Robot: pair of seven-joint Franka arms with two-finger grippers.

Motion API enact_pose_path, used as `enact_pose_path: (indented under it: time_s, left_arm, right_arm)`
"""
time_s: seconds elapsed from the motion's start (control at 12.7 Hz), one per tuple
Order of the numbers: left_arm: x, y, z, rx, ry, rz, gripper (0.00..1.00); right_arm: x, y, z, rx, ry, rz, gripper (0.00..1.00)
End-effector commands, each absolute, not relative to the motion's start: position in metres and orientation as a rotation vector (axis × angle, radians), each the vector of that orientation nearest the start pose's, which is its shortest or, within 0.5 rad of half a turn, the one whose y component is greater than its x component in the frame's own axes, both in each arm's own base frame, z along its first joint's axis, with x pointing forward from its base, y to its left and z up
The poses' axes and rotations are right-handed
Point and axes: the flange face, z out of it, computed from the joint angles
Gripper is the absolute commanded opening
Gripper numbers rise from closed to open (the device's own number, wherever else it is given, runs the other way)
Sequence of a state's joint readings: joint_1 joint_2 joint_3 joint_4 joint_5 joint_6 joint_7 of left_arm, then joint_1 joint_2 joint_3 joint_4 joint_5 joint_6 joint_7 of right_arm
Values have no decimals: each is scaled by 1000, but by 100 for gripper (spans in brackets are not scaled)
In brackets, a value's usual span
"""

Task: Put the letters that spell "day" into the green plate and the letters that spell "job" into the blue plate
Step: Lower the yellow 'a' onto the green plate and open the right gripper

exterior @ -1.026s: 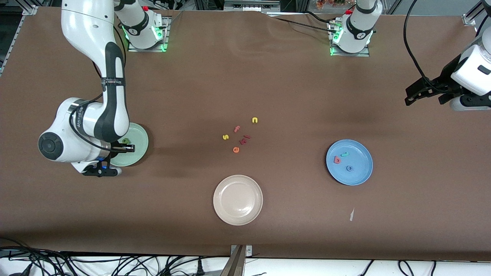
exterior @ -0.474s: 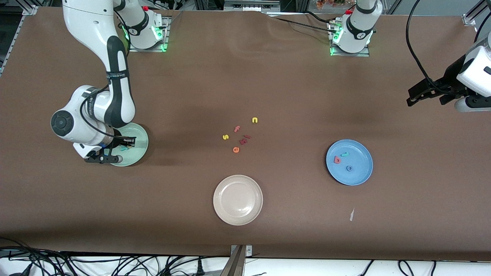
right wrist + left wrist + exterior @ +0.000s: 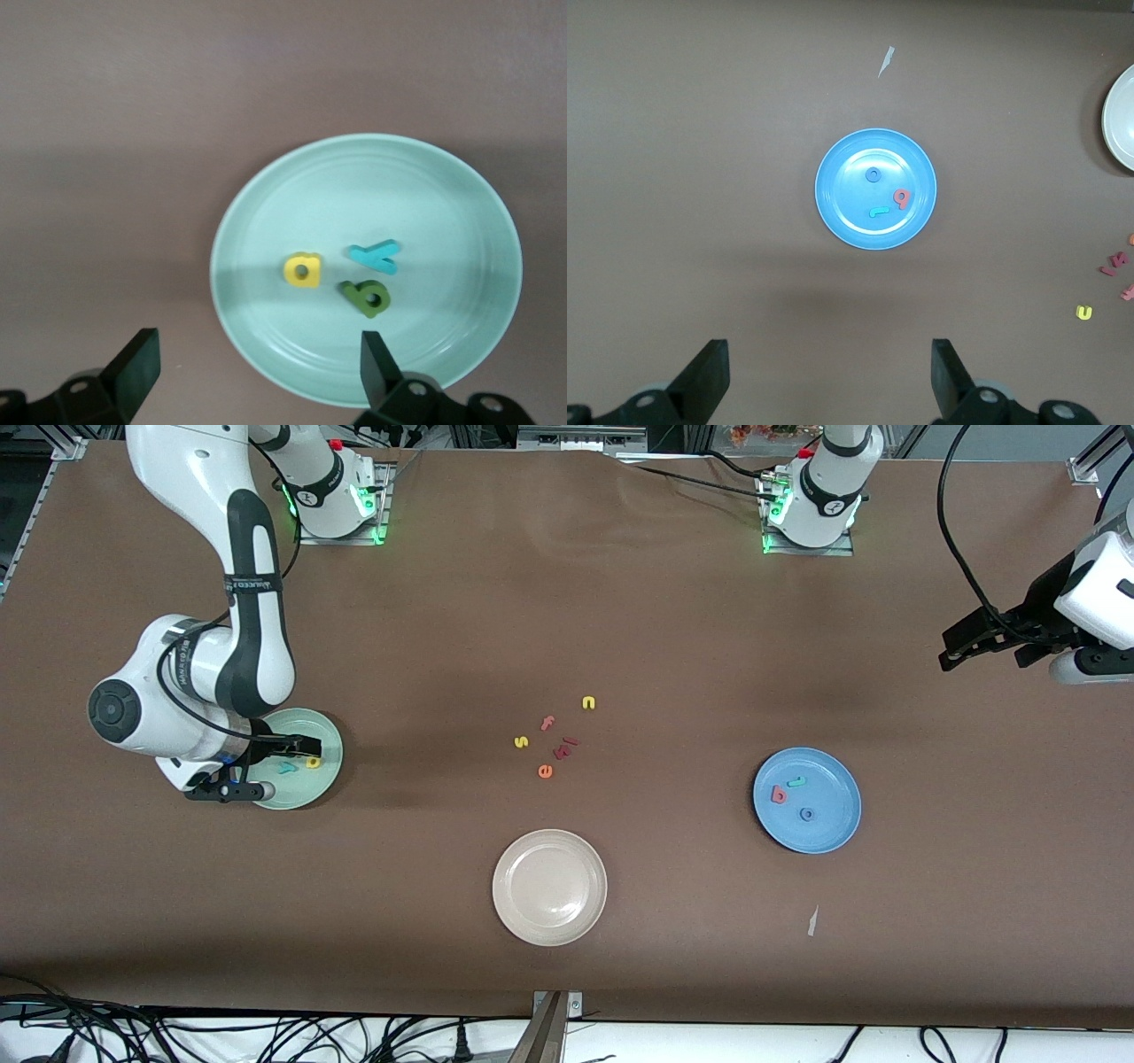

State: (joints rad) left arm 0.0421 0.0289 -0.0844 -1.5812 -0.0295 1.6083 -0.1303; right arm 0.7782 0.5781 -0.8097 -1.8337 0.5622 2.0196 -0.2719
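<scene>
The green plate lies at the right arm's end of the table. In the right wrist view, the green plate holds the yellow "d", the teal "y" and the dark green "a". My right gripper hangs open just above this plate, holding nothing. The blue plate holds the coral "b", the teal "j" and the blue "o". My left gripper waits open and empty, high over the left arm's end of the table.
A beige plate sits nearer the front camera, mid-table. Loose letters lie in the middle: yellow "n", yellow "s", reddish "f", orange "e", dark red pieces. A paper scrap lies near the blue plate.
My right gripper has opened over the green plate, and the yellow "d" now lies in the plate beside the "y". The left gripper has stayed still.
</scene>
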Motion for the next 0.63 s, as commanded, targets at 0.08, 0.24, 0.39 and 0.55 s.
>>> enact_pose_path:
  time_s: [0.08, 0.24, 0.39, 0.55]
  left_arm:
    - [572, -27, 607, -3199, -141, 13, 100]
    - [572, -27, 607, -3199, -141, 13, 100]
    - [572, -27, 607, -3199, -141, 13, 100]
    - [572, -27, 607, -3199, -141, 13, 100]
  right_arm:
    - [633, 73, 322, -2991, 86, 265, 100]
    - [638, 88, 342, -2975, 91, 306, 100]
    - [641, 104, 358, -2970, 92, 316, 100]
    - [641, 119, 370, -2973, 83, 349, 100]
